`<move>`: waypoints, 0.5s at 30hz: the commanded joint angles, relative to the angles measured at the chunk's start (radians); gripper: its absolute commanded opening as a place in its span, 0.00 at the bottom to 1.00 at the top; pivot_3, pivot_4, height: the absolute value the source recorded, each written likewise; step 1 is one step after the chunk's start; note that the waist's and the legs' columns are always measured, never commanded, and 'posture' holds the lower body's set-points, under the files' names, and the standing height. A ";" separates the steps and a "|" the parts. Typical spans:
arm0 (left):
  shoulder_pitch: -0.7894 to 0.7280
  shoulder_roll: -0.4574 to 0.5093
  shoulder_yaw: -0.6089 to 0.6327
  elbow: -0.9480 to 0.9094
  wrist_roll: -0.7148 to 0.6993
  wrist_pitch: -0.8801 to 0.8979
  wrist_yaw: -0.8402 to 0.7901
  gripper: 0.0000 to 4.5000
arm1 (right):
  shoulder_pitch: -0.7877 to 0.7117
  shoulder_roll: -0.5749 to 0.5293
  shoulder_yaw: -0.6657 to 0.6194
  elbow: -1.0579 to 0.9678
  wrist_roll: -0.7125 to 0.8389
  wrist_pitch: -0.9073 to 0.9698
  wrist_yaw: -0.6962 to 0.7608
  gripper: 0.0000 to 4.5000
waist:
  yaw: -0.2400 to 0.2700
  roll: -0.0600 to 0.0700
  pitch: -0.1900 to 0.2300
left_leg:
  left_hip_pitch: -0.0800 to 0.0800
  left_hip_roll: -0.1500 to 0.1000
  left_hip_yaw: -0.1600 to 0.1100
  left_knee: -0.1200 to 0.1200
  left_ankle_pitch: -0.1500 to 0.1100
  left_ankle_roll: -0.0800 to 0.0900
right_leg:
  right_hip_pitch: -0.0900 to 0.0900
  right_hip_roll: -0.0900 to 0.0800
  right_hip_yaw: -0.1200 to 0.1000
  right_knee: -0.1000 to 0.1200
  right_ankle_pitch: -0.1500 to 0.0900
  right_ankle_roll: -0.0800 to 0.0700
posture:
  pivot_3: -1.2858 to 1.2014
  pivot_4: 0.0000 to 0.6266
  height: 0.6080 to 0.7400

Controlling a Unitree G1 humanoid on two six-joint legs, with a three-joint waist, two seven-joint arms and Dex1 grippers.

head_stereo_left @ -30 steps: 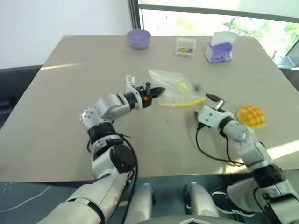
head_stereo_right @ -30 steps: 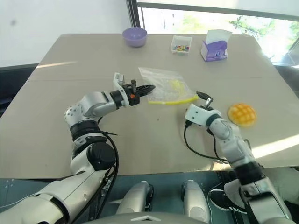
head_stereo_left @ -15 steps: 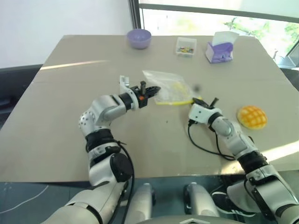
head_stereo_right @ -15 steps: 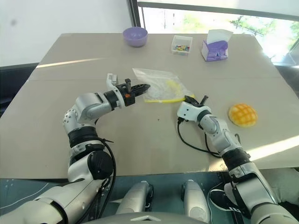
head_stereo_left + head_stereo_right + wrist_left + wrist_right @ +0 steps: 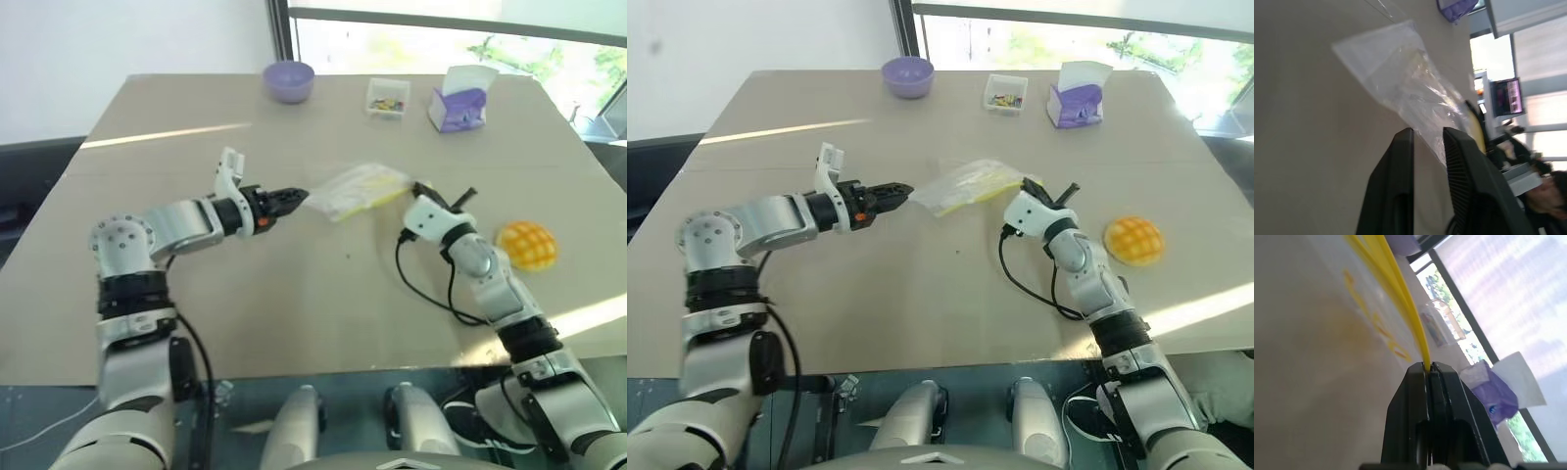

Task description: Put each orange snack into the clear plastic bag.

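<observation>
Right gripper (image 5: 1031,186): jaws pressed fully together on the yellow seal strip of the bag (image 5: 968,183); the strip runs straight out from between the tips in the right wrist view (image 5: 1431,368).
Left gripper (image 5: 294,196): jaws a narrow gap apart, with the bag's clear edge lying in that gap (in the left wrist view the film passes between the two fingers (image 5: 1394,161)); whether they actually pinch it I cannot tell.
Bag: stretched between the two sets of jaws, its near corner at the left tips and its seal end at the right tips, its middle raised off the desk (image 5: 294,294).
Bun (image 5: 527,245): on the desk beside the right forearm, outward from the right jaws and nearer the robot, well apart from the bag and touched by nothing.
Beyond the jaws: a purple bowl (image 5: 289,78), a small clear box (image 5: 388,96) and a purple tissue box (image 5: 458,106) along the far edge of the desk.
</observation>
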 commanded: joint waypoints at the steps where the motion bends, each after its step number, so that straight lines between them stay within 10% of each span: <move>1: 0.060 0.141 -0.167 -0.196 0.325 -0.335 -0.442 0.66 | -0.006 0.009 -0.016 -0.097 0.004 0.091 0.041 0.00 | -0.003 0.001 0.001 | 0.001 0.000 0.001 -0.001 0.000 0.000 | 0.000 0.000 0.001 0.000 0.000 0.000 | 0.52 0.24 0.98; 5: 0.133 0.239 -0.230 -0.331 0.573 -0.687 -0.746 0.66 | -0.026 0.041 0.011 -0.137 -0.016 0.180 0.065 0.00 | -0.004 0.001 0.001 | 0.000 0.001 0.002 -0.004 0.000 -0.001 | -0.003 0.000 0.001 -0.001 0.000 -0.001 | 0.52 0.24 0.98; 15: 0.138 0.211 -0.279 -0.472 0.641 -0.545 -0.779 0.66 | -0.023 0.083 0.057 -0.177 -0.047 0.249 0.075 0.00 | -0.005 0.001 0.001 | -0.001 0.001 0.003 -0.008 -0.002 0.004 | -0.005 0.000 0.002 -0.003 0.000 0.000 | 0.52 0.24 0.98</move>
